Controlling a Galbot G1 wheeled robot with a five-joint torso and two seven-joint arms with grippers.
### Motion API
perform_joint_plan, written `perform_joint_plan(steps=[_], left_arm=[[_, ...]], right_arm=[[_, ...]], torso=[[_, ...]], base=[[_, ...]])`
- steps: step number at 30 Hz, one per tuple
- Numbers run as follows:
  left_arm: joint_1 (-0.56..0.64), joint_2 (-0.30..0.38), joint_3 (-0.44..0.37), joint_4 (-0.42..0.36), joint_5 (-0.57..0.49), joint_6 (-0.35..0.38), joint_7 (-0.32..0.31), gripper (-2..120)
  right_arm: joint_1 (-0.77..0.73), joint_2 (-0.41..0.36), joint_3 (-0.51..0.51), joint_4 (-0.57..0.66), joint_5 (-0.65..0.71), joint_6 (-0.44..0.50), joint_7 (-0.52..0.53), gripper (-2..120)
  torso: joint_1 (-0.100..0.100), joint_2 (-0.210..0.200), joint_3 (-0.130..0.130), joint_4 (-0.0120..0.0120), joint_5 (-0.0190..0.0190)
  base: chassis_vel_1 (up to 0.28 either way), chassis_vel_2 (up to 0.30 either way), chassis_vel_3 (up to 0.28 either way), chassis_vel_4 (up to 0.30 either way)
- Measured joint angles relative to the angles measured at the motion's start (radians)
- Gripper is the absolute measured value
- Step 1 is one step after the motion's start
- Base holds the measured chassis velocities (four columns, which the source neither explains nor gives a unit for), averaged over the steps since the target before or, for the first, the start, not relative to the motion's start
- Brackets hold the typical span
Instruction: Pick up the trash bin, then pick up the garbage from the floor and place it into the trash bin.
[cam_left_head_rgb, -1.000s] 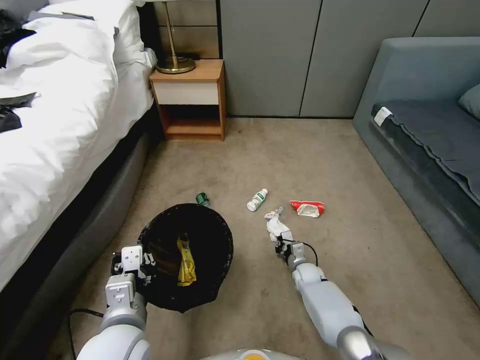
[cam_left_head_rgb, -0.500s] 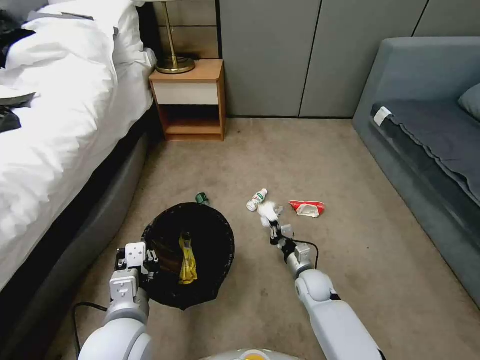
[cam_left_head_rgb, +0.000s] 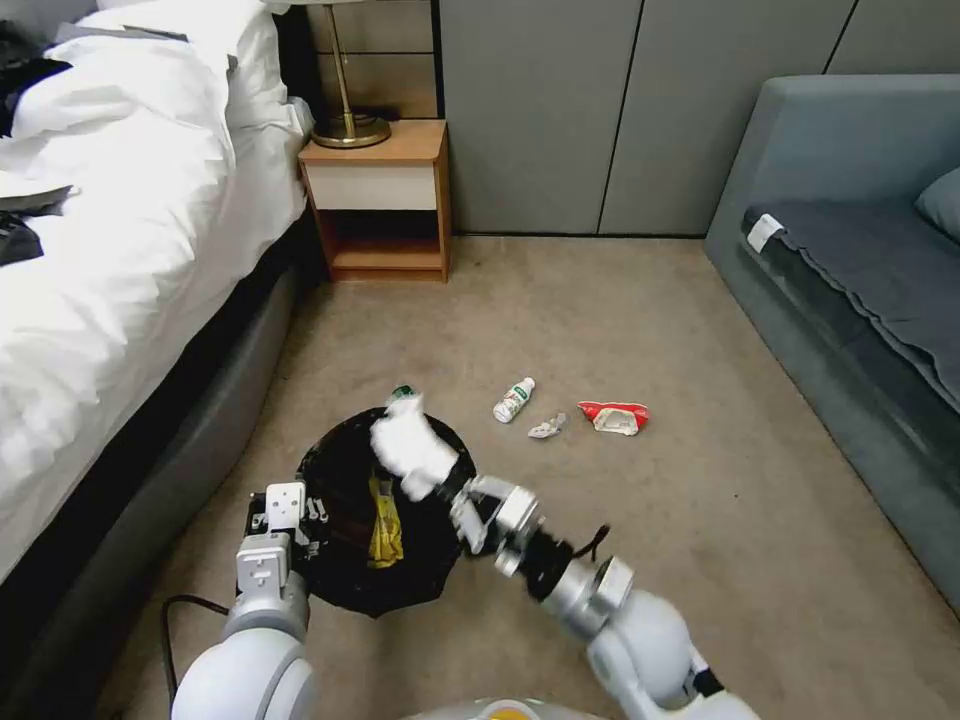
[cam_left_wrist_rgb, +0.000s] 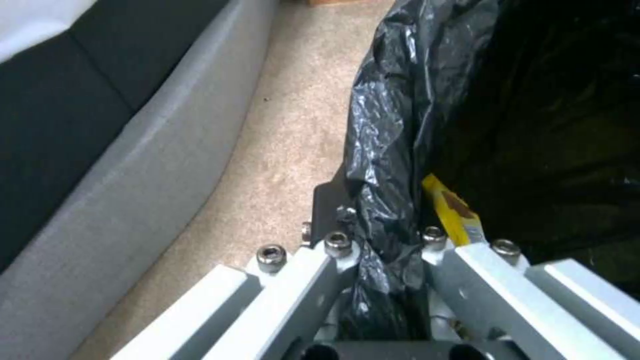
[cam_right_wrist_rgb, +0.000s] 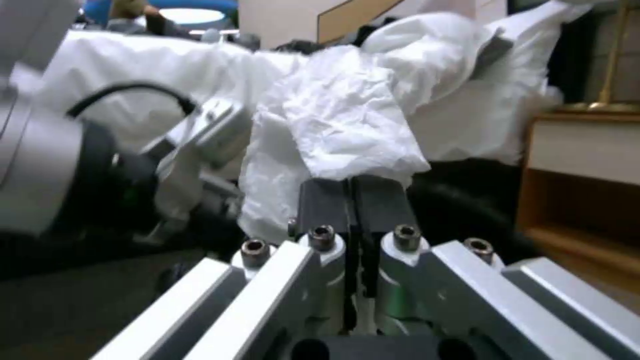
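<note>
From the head, we see our right tool (cam_left_head_rgb: 447, 487) clamped on a crumpled white tissue (cam_left_head_rgb: 408, 450) right over the mouth of the round black-bagged trash bin (cam_left_head_rgb: 340, 575). Left wrist: our left tool (cam_left_wrist_rgb: 385, 250) pinches the bin's rim. Right wrist: the jaws stand together on the tissue; we judge release drops it straight in.

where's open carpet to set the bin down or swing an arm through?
Bare carpet runs from the nightstand to the sofa, and right of the right gripper toward the sofa. Crowded: the trash bin held by the left gripper beside the bed, and the bottle, scrap and wrapper just beyond it.
</note>
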Motion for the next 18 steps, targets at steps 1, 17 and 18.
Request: perform_joint_plan(steps=[1, 17, 18], left_arm=[[0.000, 0.000, 0.002, -0.001, 0.000, 0.000, 0.000, 0], [0.014, -0.019, 0.013, -0.014, 0.017, -0.001, 0.000, 0], [0.015, -0.021, 0.014, -0.014, 0.018, -0.001, 0.000, 0]], right_arm=[[0.011, -0.002, -0.016, -0.016, -0.005, 0.000, 0.012, 0], [0.107, 0.014, -0.074, -0.195, -0.043, -0.017, 0.058, 15], [0.108, 0.014, -0.073, -0.195, -0.043, -0.017, 0.058, 18]], torso=[[0.000, 0.000, 0.000, 0.0000, -0.0001], [0.000, 0.000, 0.000, 0.0000, 0.0001], [0.000, 0.000, 0.000, 0.0000, 0.0000]], base=[[0.000, 0.000, 0.000, 0.000], [0.000, 0.000, 0.000, 0.000], [0.000, 0.000, 0.000, 0.000]])
